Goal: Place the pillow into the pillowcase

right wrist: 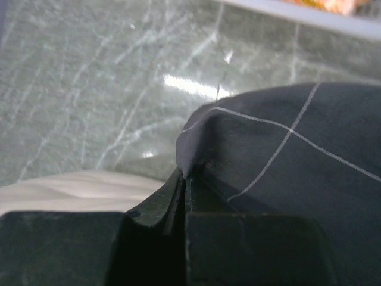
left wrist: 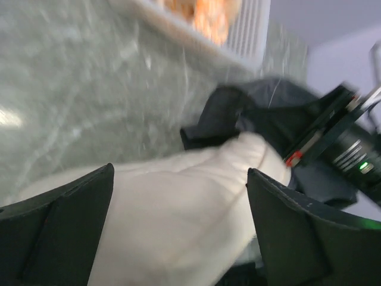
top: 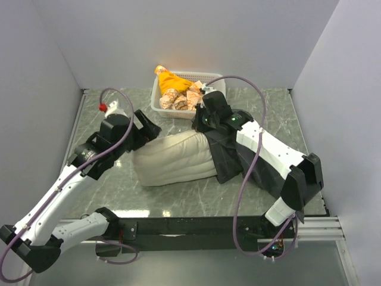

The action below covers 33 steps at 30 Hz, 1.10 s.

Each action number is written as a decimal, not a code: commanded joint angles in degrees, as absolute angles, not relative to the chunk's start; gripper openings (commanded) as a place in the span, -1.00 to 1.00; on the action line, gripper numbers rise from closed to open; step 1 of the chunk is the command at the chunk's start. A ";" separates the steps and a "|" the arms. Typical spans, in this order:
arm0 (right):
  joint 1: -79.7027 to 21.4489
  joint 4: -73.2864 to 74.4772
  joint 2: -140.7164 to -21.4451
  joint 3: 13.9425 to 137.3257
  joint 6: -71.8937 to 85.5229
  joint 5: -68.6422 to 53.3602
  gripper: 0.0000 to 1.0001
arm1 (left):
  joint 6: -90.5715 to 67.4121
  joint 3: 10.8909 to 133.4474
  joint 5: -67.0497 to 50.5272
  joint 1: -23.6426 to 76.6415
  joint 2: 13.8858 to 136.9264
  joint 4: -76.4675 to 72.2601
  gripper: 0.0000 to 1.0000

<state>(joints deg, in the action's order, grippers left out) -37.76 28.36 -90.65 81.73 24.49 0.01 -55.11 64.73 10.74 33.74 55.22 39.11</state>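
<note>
The pillow (top: pixel 172 159) lies in the middle of the counter (top: pixel 274 113), and its 3 o'clock end is inside the pillowcase (top: pixel 225 158). The right end effector (right wrist: pixel 186 190) is closed on the case's edge, probably to hold the mouth up. The left end effector (left wrist: pixel 178 179) is spread wide above the pillow, likely ready to push. The right arm hides how deep the pillow sits, and the left wrist view is blurred.

Left arm (top: pixel 59 190): white link shells, black joint housings, red cap (top: pixel 102 107) near the wrist.
Right arm (top: pixel 268 152): white shells, black joints, small green lights (top: pixel 235 119).
Cables (top: pixel 236 217): mauve-grey, looping beside each arm.
Left end effector (left wrist: pixel 180 179): two broad matte-black fingers.
</note>
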 commanded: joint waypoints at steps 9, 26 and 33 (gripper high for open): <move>-35.95 26.37 -95.10 83.23 23.03 -4.83 -1.00 | -50.08 52.76 28.74 33.93 40.09 35.07 0.99; -35.95 30.76 -98.53 89.38 21.18 -5.27 -1.00 | -52.03 17.75 20.92 33.93 33.03 -3.25 0.93; -36.12 33.48 -92.82 91.31 19.78 2.97 0.36 | -58.53 35.74 32.34 33.93 51.04 20.97 -0.98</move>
<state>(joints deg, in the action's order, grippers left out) -35.44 25.32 -97.19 88.79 21.41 -1.67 -57.28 27.57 27.46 33.56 42.17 1.87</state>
